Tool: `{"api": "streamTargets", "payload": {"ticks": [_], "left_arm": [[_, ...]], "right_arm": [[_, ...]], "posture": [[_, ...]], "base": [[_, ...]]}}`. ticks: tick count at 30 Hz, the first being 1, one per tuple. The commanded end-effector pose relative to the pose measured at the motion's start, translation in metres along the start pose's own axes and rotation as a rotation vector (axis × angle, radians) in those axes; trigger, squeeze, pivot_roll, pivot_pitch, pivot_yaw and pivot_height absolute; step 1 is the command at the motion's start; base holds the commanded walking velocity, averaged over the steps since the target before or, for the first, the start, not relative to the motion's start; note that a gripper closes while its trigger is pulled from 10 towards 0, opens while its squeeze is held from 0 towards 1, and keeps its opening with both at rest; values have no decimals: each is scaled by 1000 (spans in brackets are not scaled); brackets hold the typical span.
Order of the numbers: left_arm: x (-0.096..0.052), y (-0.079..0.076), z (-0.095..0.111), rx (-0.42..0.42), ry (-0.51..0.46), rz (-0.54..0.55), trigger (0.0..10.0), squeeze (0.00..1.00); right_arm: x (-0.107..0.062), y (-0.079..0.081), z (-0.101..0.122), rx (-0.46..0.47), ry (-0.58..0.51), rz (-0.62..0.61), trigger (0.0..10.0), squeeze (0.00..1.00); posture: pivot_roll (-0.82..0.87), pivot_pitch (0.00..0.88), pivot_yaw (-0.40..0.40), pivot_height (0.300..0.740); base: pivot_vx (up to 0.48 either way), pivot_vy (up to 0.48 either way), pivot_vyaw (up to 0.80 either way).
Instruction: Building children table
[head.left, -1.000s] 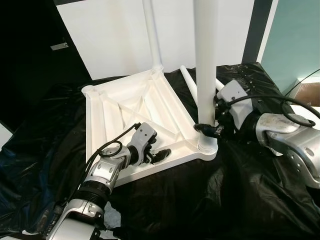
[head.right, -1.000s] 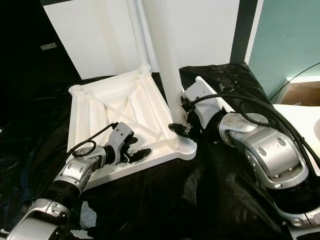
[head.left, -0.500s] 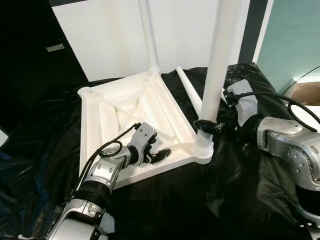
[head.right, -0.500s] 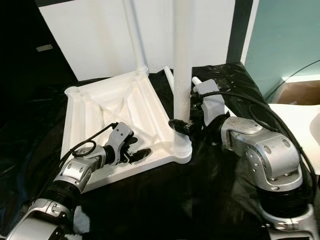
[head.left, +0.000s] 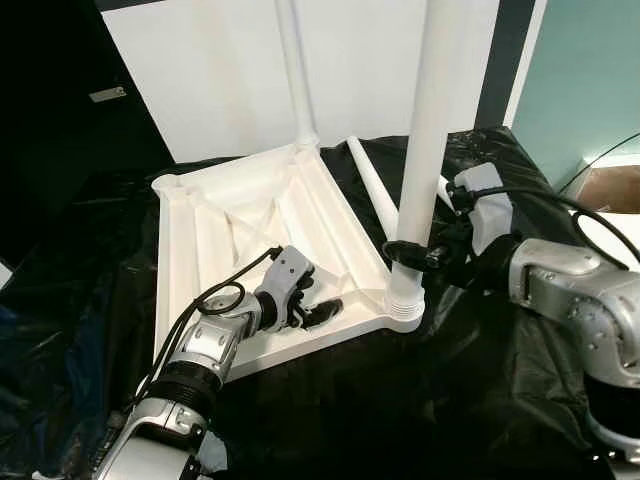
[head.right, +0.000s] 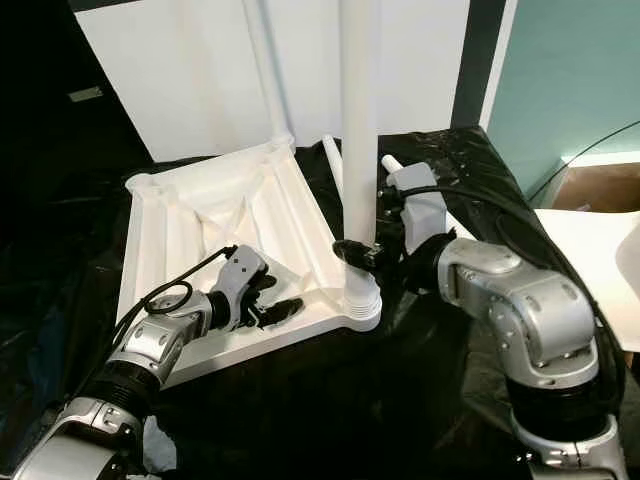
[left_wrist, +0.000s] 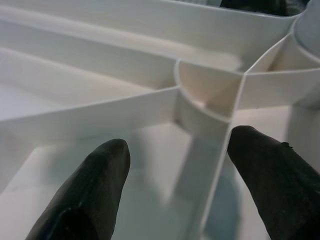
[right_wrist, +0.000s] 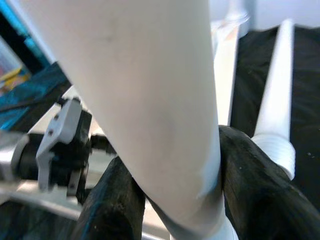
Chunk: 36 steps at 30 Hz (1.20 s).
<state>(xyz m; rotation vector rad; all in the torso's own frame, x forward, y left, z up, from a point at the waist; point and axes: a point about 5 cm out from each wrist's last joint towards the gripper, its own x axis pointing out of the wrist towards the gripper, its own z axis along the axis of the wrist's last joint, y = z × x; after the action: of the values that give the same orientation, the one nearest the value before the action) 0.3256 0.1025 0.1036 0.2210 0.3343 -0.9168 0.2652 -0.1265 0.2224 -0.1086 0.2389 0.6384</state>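
Leg (head.left: 428, 150) is standing nearly upright, as it was half a sec ago, its threaded end now in the near-right corner socket of the upturned tabletop (head.left: 240, 215). Right gripper (head.left: 408, 252) clamped round it low down. Left gripper (head.left: 318, 308), fingers spread, presses the near edge. Risk imo: twist off-axis n it cross-threads, or the top skids on the black sheet (head.left: 400, 400).

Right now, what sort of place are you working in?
Probably an indoor room used as a makeshift assembly spot. An upturned white table top lies on black plastic sheeting, with a spare leg beside it, white wall panels behind and a teal wall to the right.
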Motion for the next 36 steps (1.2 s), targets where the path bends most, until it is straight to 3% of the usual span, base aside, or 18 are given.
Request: {"api": "streamTargets", "payload": {"ticks": [1,6,11,16,17,20,26,27,31,32,34,35,36], "left_arm": [[-2,1,-5,2,20,0,10000,0],[-1,0,-5,3,21,-5,10000,0],[-5,2,-6,2,29,-1,10000,0],[-7,2,-8,-1,32,3,10000,0],[-8,2,-9,-4,33,4,10000,0],[-8,2,-9,-5,33,6,10000,0],[-8,2,-8,-5,30,9,10000,0],[-8,2,-8,-6,28,13,10000,0],[-9,2,-8,-8,28,17,10000,0],[-9,2,-8,-9,28,19,10000,0],[-9,2,-9,-10,28,20,10000,0],[-9,2,-9,-11,28,21,10000,0],[-9,2,-9,-11,28,21,10000,0]], "right_arm": [[9,-4,-29,97,85,-67,10000,0],[14,6,-39,38,43,-89,10000,0],[19,13,-41,48,-16,-92,10000,0],[23,13,-37,80,-96,-120,10000,0],[28,13,-33,112,-178,-163,10000,0],[32,9,-29,135,-273,-229,10000,0],[35,7,-23,110,-356,-279,10000,0],[38,12,-21,93,-364,-253,10000,1000],[40,15,-20,77,-367,-233,10000,1000],[41,16,-21,69,-378,-232,10000,878],[41,17,-20,55,-382,-217,10000,878],[42,18,-20,27,-384,-197,10000,0],[42,19,-19,7,-387,-184,10000,0]], "posture": [[-198,0,136,740],[-190,0,139,740],[-171,0,140,740],[-164,0,139,740],[-159,0,137,740],[-159,0,137,740],[-146,0,135,740],[-141,0,129,740],[-141,0,129,740],[-141,0,129,740],[-145,0,126,740],[-147,0,124,740],[-147,0,124,740]], "base": [[0,0,0],[0,0,0],[0,0,0],[0,0,0],[0,0,0],[0,0,0],[0,0,0],[0,0,0],[0,0,0],[0,0,0],[0,0,0],[0,0,0],[0,0,0]]}}
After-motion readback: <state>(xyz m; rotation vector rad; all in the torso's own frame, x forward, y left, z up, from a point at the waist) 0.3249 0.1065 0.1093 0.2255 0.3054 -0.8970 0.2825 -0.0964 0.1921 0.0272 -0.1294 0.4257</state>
